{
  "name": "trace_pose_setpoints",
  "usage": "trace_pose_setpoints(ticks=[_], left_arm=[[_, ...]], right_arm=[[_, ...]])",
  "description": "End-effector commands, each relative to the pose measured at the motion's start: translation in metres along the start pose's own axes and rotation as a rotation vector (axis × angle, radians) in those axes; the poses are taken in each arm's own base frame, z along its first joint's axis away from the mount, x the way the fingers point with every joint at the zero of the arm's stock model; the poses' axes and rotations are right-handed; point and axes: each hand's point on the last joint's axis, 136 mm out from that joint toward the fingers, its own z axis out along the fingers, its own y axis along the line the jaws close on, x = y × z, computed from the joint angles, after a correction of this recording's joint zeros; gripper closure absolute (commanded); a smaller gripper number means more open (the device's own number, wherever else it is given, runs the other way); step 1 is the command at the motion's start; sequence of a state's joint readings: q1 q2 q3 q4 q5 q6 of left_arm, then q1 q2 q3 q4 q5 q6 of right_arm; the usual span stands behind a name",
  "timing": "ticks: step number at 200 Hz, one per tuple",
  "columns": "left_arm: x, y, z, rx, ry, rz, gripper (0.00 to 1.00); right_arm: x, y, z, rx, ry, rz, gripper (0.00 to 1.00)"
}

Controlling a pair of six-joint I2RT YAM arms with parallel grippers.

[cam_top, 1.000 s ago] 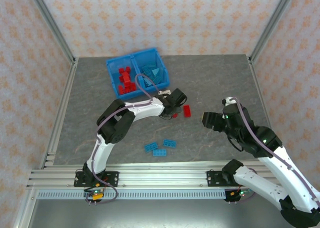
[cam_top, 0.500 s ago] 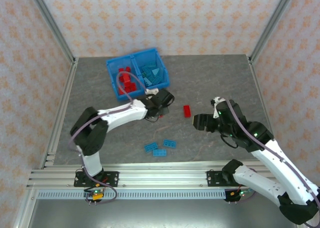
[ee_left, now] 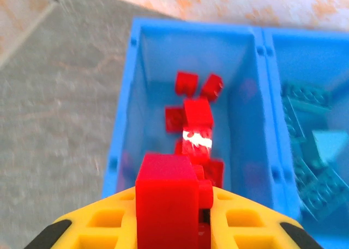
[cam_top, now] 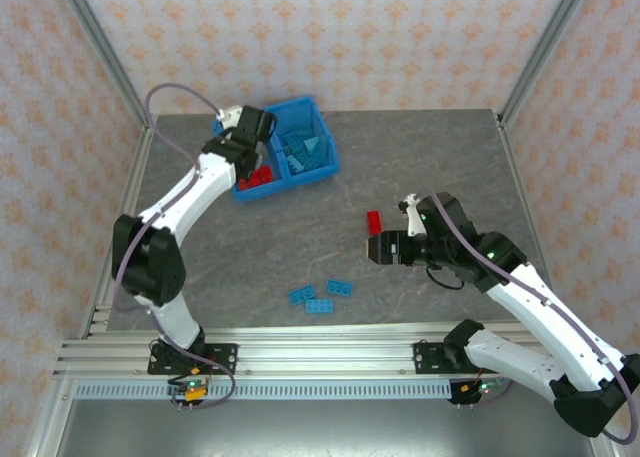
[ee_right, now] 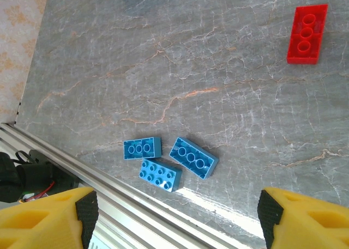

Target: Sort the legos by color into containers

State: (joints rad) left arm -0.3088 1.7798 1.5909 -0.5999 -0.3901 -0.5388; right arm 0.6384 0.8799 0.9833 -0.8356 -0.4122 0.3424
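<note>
Left wrist view showed the left gripper (ee_left: 175, 222) pinching a red lego (ee_left: 165, 189) above the red half of the blue bin (ee_left: 122, 130), likely needing only to drop it.

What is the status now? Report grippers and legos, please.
Left gripper shut on held red lego, above red compartment. Right gripper open over table. Loose: one red brick, three blue bricks. Nothing in the way.

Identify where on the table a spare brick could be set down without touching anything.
Bare table lies right of the bin, out to the far right corner, and between the bin and the three blue legos. Crowded: around the lone red lego, with the right end effector beside it, and inside the bin.
</note>
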Motion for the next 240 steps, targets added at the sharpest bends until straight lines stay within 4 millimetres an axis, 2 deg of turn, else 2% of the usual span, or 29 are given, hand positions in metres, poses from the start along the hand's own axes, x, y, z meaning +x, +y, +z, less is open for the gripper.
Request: trace_pose_setpoints(ticks=[1, 32, 57, 67, 89, 103, 112, 134, 146, 163, 178, 183, 195, 215, 240], left_arm=[[-0.025, 0.006, 0.034, -0.151, -0.031, 0.133, 0.82], [-0.039, 0.018, 0.083, -0.257, 0.007, 0.101, 0.82], [-0.032, 0.012, 0.110, -0.264, 0.043, 0.128, 0.82], [-0.024, 0.010, 0.120, -0.270, 0.071, 0.150, 0.79], [-0.021, 0.014, 0.124, -0.297, 0.085, 0.158, 0.69], [-0.024, 0.011, 0.120, -0.270, 0.074, 0.148, 0.58], [-0.028, 0.011, 0.114, -0.255, 0.064, 0.140, 0.56], [-0.044, 0.009, 0.093, -0.214, 0.039, 0.112, 0.56], [-0.053, 0.008, 0.075, -0.185, 0.019, 0.091, 0.56], [-0.062, 0.002, 0.034, -0.112, -0.007, 0.050, 0.56], [-0.055, -0.016, -0.007, 0.009, -0.018, 0.013, 0.56], [-0.055, -0.023, -0.029, 0.070, -0.034, -0.012, 0.56], [-0.038, -0.047, -0.064, 0.201, -0.033, -0.046, 0.56], [0.004, -0.089, -0.111, 0.367, -0.002, -0.051, 0.56], [0.070, -0.140, -0.144, 0.438, 0.050, 0.019, 0.55]], right_arm=[[0.001, 0.000, -0.001, -0.002, -0.001, 0.024, 0.22], [0.004, -0.003, -0.009, 0.016, -0.003, 0.030, 0.22], [0.005, -0.004, -0.016, 0.017, -0.019, 0.029, 0.22], [0.005, -0.004, -0.017, 0.018, -0.018, 0.027, 0.22], [0.006, -0.004, -0.017, 0.019, -0.014, 0.020, 0.22], [0.007, -0.004, -0.016, 0.018, -0.013, 0.019, 0.22], [0.007, -0.004, -0.015, 0.014, -0.013, 0.017, 0.22], [0.005, -0.003, -0.013, 0.010, -0.015, 0.004, 0.22], [0.003, -0.003, -0.011, 0.015, -0.020, -0.004, 0.22], [-0.002, -0.004, -0.013, 0.026, -0.046, -0.013, 0.22], [-0.010, -0.012, -0.013, 0.073, -0.090, -0.007, 0.22], [-0.014, -0.017, -0.014, 0.097, -0.112, 0.001, 0.21], [-0.022, -0.028, -0.017, 0.160, -0.165, 0.022, 0.20], [-0.031, -0.043, -0.021, 0.234, -0.240, 0.045, 0.20], [-0.033, -0.052, -0.028, 0.265, -0.304, 0.070, 0.20]])
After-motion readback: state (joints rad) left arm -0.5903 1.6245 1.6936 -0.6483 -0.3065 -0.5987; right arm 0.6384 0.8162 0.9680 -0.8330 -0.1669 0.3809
